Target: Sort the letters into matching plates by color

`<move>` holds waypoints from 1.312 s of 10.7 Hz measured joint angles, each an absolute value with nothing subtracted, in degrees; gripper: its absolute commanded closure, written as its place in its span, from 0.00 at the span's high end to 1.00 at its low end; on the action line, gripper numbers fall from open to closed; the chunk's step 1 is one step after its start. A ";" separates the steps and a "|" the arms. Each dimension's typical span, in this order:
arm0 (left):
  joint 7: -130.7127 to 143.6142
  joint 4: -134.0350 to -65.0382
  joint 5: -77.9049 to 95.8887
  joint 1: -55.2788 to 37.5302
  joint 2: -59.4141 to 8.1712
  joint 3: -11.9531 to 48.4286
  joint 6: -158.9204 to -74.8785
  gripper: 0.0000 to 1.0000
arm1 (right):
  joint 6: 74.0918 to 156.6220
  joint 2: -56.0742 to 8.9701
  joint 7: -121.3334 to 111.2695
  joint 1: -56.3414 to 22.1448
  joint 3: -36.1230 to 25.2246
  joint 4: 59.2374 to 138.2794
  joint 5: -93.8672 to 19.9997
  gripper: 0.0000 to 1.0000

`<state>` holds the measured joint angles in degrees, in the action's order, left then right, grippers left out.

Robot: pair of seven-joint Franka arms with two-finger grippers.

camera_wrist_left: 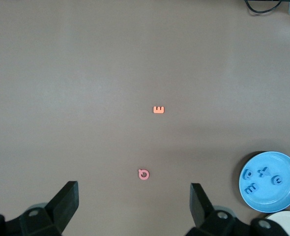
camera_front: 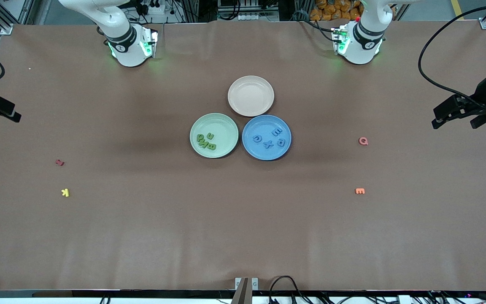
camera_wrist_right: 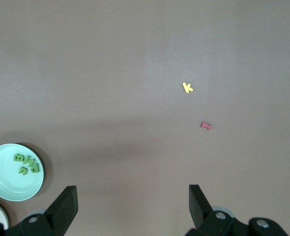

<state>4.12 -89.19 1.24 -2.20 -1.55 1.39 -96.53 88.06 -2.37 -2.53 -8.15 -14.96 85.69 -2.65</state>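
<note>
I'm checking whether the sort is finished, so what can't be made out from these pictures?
- Beige plate: cut off by the frame edge in both wrist views.
- Dark red letter: too small in the front view to read.
- Left gripper and right gripper: partly cut off at the front view's edges.

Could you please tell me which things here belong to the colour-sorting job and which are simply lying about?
Belonging to the job:
green plate with green letters
blue plate with blue letters

Lying about:
empty beige plate
pink Q
orange E
dark red letter
yellow K
</note>
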 measured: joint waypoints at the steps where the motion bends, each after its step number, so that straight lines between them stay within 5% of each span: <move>1: 4.12 -89.19 1.24 -2.18 -1.55 1.36 -96.53 1.00 | 87.61 -2.30 -2.50 -9.45 -14.98 84.93 -2.65 1.00; 14: -0.82 -89.19 -0.83 -2.71 -1.56 1.59 -96.51 1.00 | 94.19 -2.33 1.01 -14.68 -15.38 89.58 -2.61 1.00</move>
